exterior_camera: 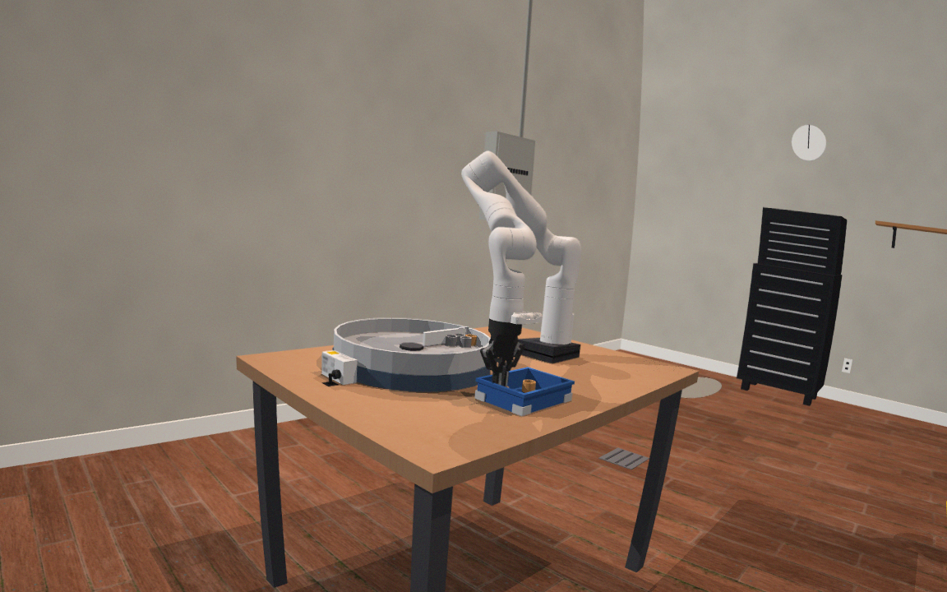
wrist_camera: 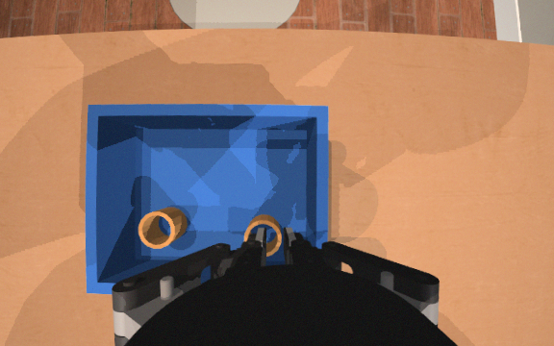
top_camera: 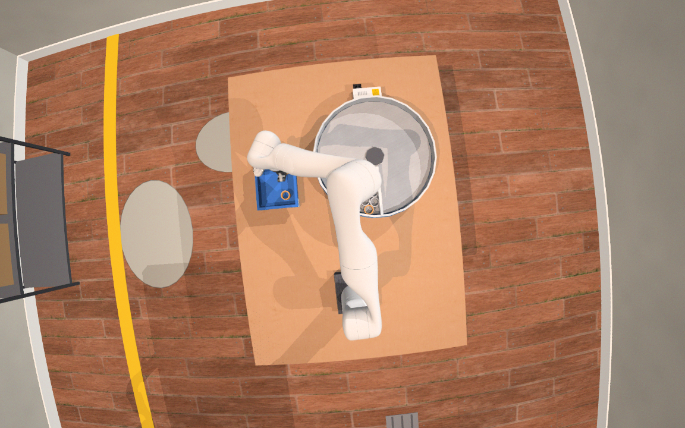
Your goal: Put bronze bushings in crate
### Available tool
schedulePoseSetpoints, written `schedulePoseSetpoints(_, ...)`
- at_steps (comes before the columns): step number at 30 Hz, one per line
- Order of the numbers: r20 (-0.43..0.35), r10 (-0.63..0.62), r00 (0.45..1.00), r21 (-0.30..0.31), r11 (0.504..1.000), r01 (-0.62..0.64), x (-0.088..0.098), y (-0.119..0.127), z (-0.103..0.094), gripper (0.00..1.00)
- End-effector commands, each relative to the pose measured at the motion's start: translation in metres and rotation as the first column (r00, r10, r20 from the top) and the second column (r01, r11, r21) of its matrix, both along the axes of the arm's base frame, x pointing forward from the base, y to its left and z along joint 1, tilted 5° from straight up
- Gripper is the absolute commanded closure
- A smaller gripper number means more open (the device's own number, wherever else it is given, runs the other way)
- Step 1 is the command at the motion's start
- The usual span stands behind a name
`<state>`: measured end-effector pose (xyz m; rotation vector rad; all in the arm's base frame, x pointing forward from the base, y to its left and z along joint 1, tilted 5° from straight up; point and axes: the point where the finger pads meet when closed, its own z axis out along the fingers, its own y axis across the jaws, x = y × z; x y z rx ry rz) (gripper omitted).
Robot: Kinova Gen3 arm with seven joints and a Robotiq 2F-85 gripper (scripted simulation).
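Note:
The blue crate (top_camera: 276, 207) (exterior_camera: 495, 396) (wrist_camera: 92, 192) holds two bronze bushings. One bushing (exterior_camera: 528, 385) (wrist_camera: 179, 223) stands upright, left in the wrist view. The other bushing (wrist_camera: 264, 218) stands upright by the crate's near wall in that view, partly behind the fingers. My gripper (top_camera: 281, 176) (exterior_camera: 500, 379) (wrist_camera: 274, 238) points down over it, its fingers a narrow gap apart with nothing gripped; one crosses its ring, the other is beside it. On the turning table (top_camera: 345, 114) (exterior_camera: 389, 367), a bronze bushing (top_camera: 364, 211) (exterior_camera: 473, 339) stands with grey bushings (exterior_camera: 451, 340); my arm partly hides this group.
A white divider (top_camera: 380, 198) (exterior_camera: 436, 336) stands beside the bushings on the turning table, whose raised rim is close to the crate. A white control box (top_camera: 366, 92) (exterior_camera: 339, 366) sits against its outer side. The crate's walls surround my fingertips.

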<state>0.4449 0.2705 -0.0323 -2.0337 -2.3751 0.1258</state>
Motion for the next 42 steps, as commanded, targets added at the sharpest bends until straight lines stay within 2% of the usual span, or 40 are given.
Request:
schedulePoseSetpoints(1, 0.004, -0.001, 1.0, 0.001, 1.0, 0.001, 0.002, 0.0, 0.002, 0.84)
schedulePoseSetpoints(27, 0.004, -0.001, 1.0, 0.001, 1.0, 0.001, 0.002, 0.001, 0.007, 0.84)
schedulePoseSetpoints(32, 0.004, -0.001, 1.0, 0.001, 1.0, 0.001, 0.005, 0.003, 0.062, 0.84)
schedulePoseSetpoints(42, 0.004, -0.001, 1.0, 0.001, 1.0, 0.001, 0.005, 0.003, 0.062, 0.84)
